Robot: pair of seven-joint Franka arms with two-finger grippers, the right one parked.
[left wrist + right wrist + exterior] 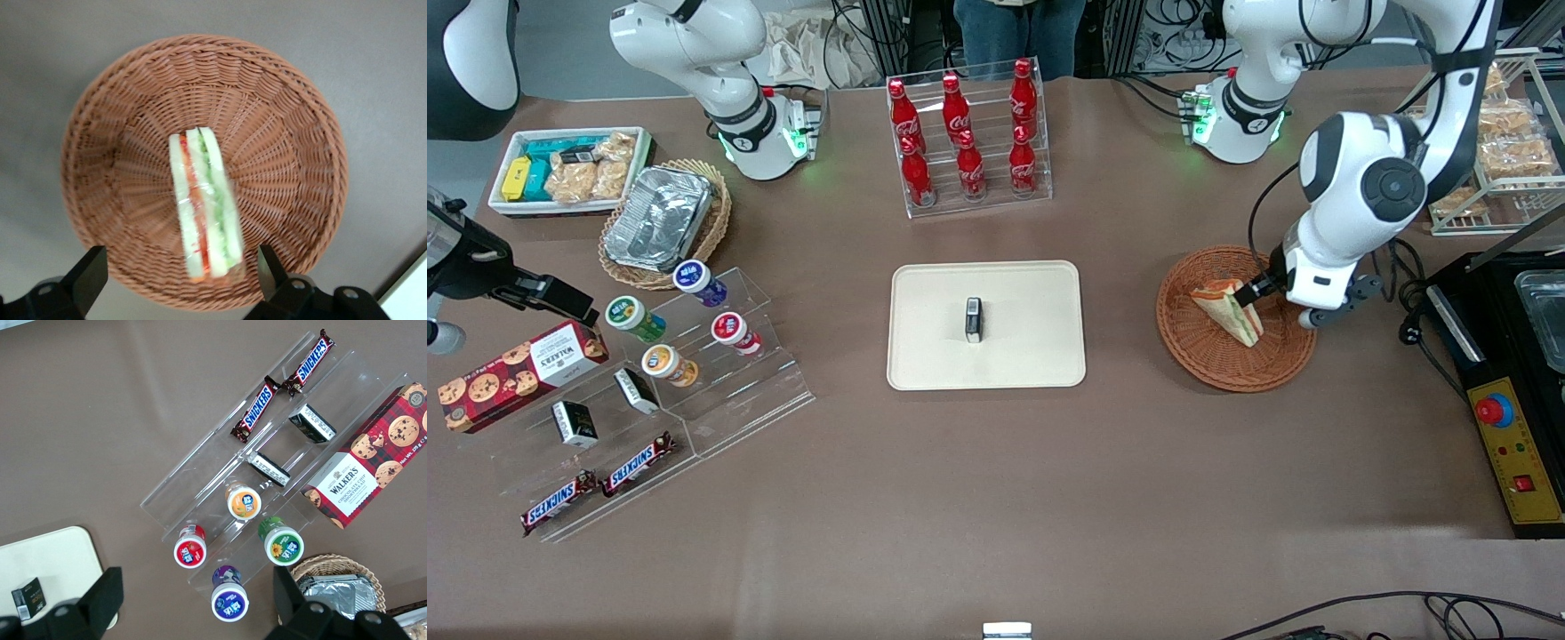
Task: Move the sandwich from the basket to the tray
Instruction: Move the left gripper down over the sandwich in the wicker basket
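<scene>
The sandwich (pixel 1232 309) (pixel 203 207), a wedge of pale bread with green, orange and red layers, lies in the round reddish-brown wicker basket (pixel 1227 378) (pixel 280 100) toward the working arm's end of the table. My left gripper (pixel 1261 288) (pixel 180 259) hangs high over the basket, well above the sandwich. It is open, its black fingers (pixel 90 267) standing wide above the sandwich without touching it. The cream tray (pixel 1032 293) (pixel 53 560) lies flat at the table's middle, beside the basket, with a small black box (pixel 974 319) on it.
A clear rack of red cola bottles (pixel 965 133) stands farther from the front camera than the tray. A black control box with a red button (pixel 1507 427) and a wire rack of pastries (pixel 1507 142) flank the basket. An acrylic snack stand (pixel 667 356) lies toward the parked arm's end.
</scene>
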